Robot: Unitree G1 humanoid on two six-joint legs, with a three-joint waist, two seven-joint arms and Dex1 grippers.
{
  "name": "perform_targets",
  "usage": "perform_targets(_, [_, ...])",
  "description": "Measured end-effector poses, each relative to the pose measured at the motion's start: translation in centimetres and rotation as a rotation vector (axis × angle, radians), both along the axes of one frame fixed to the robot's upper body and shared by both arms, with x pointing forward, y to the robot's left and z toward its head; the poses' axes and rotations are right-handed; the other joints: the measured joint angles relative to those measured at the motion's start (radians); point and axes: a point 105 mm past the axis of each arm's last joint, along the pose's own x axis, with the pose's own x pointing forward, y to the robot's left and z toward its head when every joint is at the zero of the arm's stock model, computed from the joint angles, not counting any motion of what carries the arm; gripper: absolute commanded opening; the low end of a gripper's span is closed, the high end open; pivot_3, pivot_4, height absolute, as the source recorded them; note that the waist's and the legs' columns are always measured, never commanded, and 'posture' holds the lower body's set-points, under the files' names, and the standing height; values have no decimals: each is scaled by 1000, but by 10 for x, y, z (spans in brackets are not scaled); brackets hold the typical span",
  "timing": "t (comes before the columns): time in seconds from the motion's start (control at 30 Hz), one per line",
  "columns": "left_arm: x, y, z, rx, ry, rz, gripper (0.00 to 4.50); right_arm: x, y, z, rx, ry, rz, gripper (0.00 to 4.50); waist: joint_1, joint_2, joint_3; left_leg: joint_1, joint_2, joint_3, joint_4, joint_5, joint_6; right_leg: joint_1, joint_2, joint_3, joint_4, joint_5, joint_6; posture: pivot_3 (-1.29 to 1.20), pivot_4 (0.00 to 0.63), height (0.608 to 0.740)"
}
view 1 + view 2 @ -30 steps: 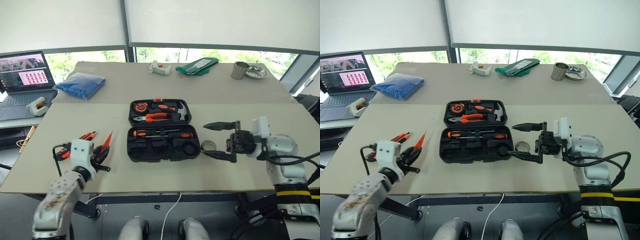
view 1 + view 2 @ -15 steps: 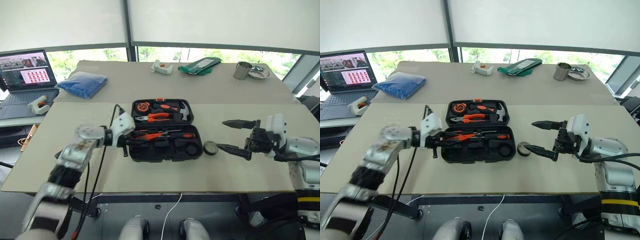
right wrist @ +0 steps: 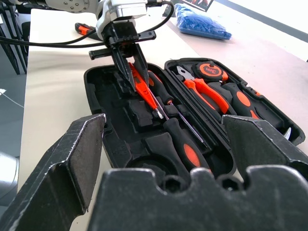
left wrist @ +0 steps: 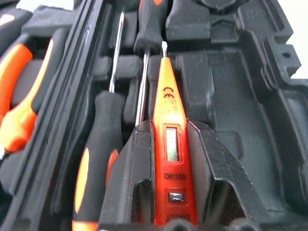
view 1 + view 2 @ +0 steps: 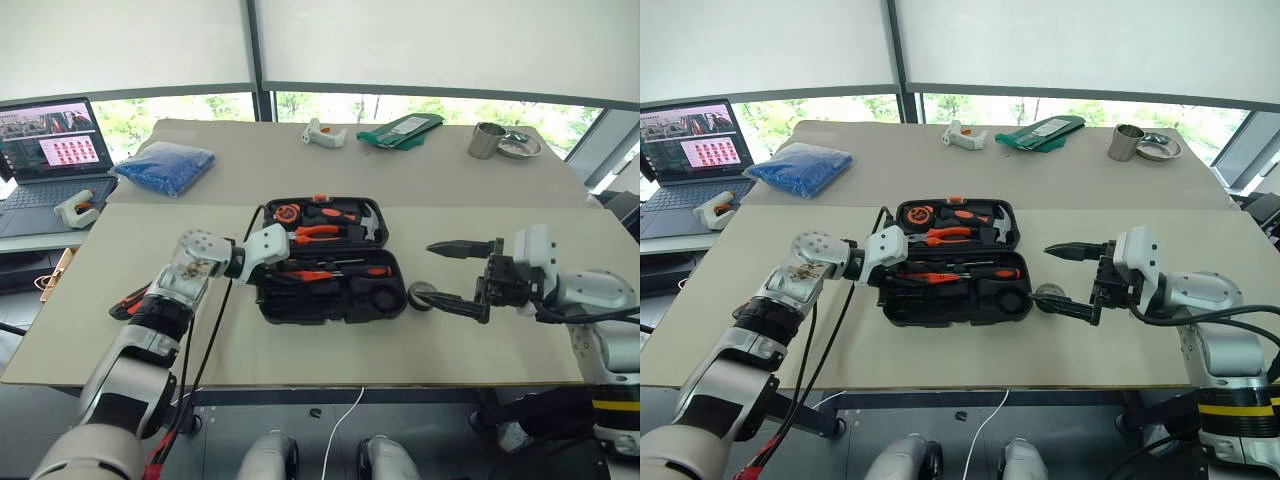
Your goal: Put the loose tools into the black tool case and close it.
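One tester pen (image 4: 169, 144) clamped in the left pincer (image 5: 283, 266), long axis along the case (image 5: 335, 300) recesses; right pincer (image 5: 452, 275) spread, empty.

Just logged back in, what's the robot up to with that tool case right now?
The left tool is shut on the orange tester pen and holds it over the near half of the open black case, above the screwdrivers already lying there. The right tool is open beside the case's right end, close to the small tape roll on the table. Another orange-and-black tool lies loose on the table to the left. The case is not yet closed.
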Motion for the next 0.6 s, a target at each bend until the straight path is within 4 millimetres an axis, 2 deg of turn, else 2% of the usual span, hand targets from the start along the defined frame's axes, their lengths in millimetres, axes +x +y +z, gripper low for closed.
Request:
perform_targets(0.3, [-4, 9, -5, 54, 39, -1, 501, -2, 0, -2, -3, 5, -2, 4500, -7, 0, 0, 0, 0, 0, 0, 0, 0, 0, 0, 0, 1, 0, 0, 0, 150, 740])
perform_targets(0.6, [-4, 9, -7, 95, 20, 8, 501, -1, 0, -2, -3, 4, -6, 4500, -8, 0, 0, 1, 0, 0, 1, 0, 0, 1, 0, 0, 1, 0, 0, 0, 150, 740])
